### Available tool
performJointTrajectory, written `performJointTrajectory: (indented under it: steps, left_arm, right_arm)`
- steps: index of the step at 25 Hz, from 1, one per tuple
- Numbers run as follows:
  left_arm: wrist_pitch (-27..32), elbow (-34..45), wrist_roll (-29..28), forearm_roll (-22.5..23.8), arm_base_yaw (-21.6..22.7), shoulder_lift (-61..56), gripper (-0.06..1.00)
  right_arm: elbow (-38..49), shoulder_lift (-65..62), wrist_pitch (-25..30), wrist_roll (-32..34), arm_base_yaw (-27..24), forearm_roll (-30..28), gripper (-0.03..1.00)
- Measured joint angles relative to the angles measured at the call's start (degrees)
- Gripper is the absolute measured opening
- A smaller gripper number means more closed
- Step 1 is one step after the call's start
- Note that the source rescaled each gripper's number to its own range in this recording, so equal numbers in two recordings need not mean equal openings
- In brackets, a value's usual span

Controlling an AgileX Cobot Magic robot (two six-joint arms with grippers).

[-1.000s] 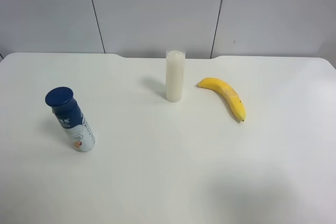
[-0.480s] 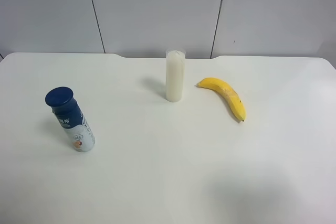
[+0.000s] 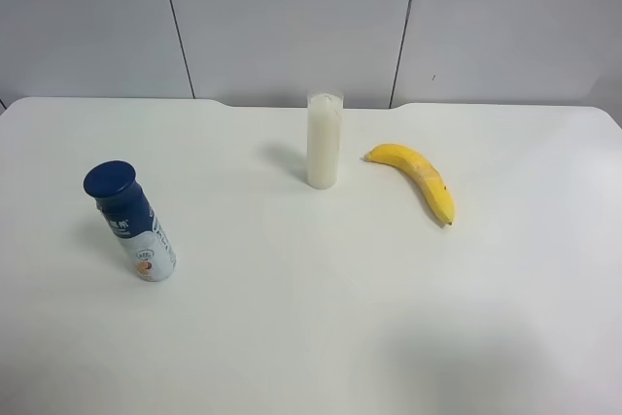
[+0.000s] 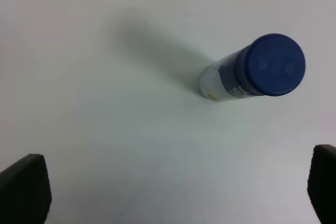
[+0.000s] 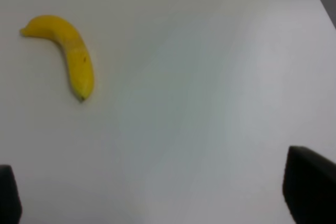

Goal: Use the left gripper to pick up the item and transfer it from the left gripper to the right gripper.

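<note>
Colour-wise: the bottle [image 3: 129, 223] has a dark-blue cap, a blue upper label with a bit of white print, and a white lower body with a little orange mark. The tall cylinder [image 3: 324, 140] near the table's far edge is a milky, translucent white, and the banana [image 3: 416, 179] is bright yellow with a dark tip and a tiny dark speck. The table [image 3: 311, 337] is plain white, the wall [image 3: 292, 17] behind it is pale grey panels split by thin dark seams, and the fingers [image 4: 23, 190] of the left gripper [image 4: 173, 190] and of the right gripper [image 5: 160, 192] just look plain black.
</note>
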Motion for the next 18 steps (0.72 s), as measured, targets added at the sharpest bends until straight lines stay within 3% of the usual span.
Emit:
performJointTrajectory:
  steps: [18]
  left_arm:
    - [-0.18,-0.37,-18.34,8.37,-21.56,11.06,1.00]
  right_arm:
    - [0.00,0.00,0.00,0.00,0.00,0.00,1.00]
